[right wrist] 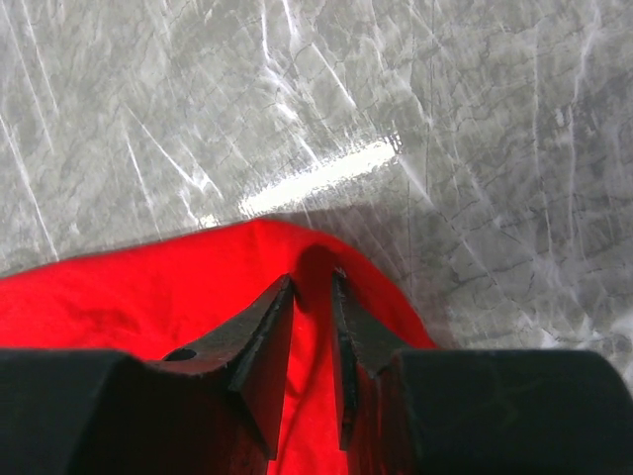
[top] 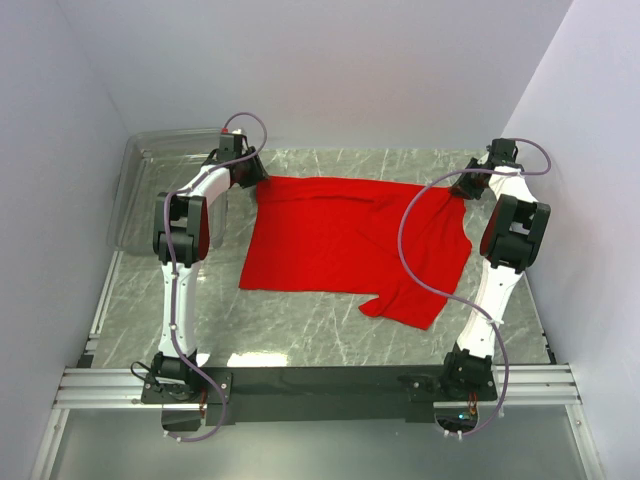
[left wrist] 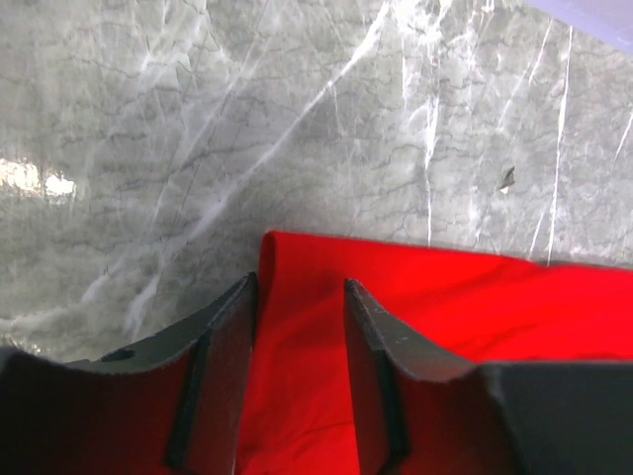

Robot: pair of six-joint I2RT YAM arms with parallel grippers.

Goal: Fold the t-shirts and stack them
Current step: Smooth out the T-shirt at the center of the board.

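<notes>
Where white walls point(top: 330, 70) box grey marble point(top: 300, 330), left fingers point(left wrist: 223, 366) gape astride the t-shirt point(top: 330, 240), right fingers point(right wrist: 259, 346) are closing on it.

Bare table point(top: 300, 330) lies open on the near side of the t-shirt point(top: 330, 235). A narrow strip also runs between its far edge and the back wall point(top: 330, 70). A clear bin point(top: 135, 200) blocks the far-left corner, just beside my left gripper point(top: 258, 178). The right wall point(top: 590, 150) stands close outside my right arm. That arm's cable point(top: 401, 235) loops above the t-shirt's right half.
</notes>
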